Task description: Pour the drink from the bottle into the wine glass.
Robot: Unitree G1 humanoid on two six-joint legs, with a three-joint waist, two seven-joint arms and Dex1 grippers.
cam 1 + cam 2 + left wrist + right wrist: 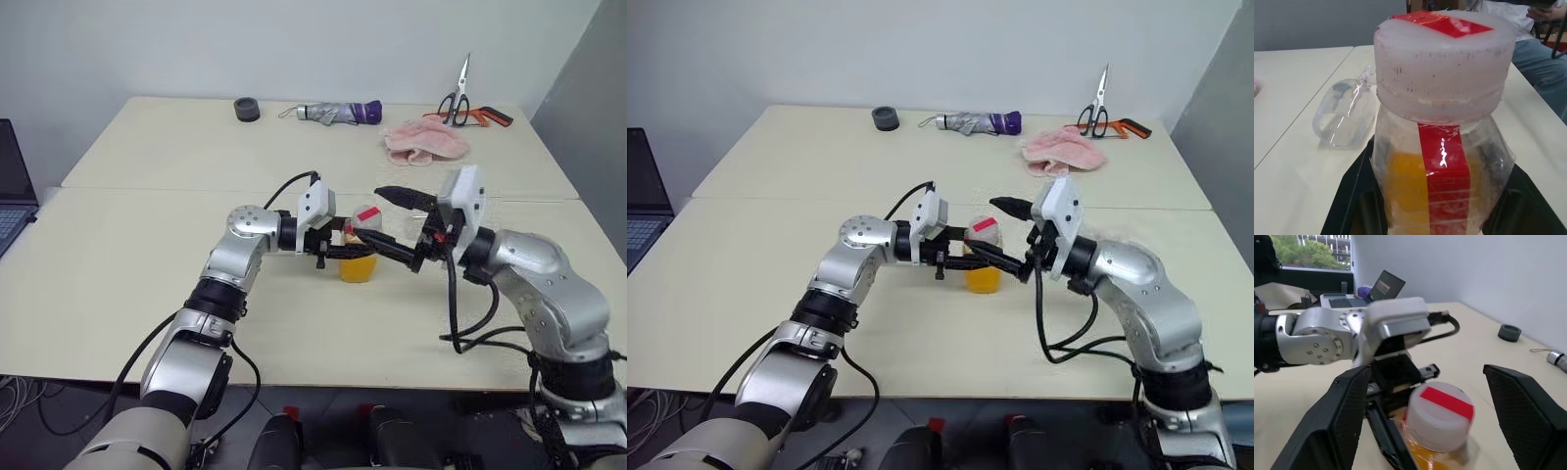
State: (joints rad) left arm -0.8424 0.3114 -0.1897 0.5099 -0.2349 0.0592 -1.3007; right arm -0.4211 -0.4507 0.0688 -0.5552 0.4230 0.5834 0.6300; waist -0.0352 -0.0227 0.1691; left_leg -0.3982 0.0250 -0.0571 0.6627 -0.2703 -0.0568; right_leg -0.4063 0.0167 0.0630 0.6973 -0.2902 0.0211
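While the left pincer (pixel 343 251) clamps the bottle (pixel 360 257), the right pincer (pixel 1437 396) straddles its cap (pixel 1440 415).

hidden: bottle (pixel 1442 161) base cut off | wine glass (pixel 1344 115) stem hidden

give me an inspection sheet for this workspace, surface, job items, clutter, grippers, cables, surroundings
Surface: two pale tables pushed together, seam running across.
Job's things: bottle upright, cap on, orange drink in its lower part; wine glass lying on its side on the table to the right of the bottle.
Clutter: black ring, folded umbrella, pink cloth, scissors, all at the far edge.
Grippers: left gripper shut on the bottle's body; right gripper open, fingers either side of the cap, not touching.
Cables: black cables looped along both arms.
Surroundings: laptop at the left, grey wall behind, a seated person past the table.
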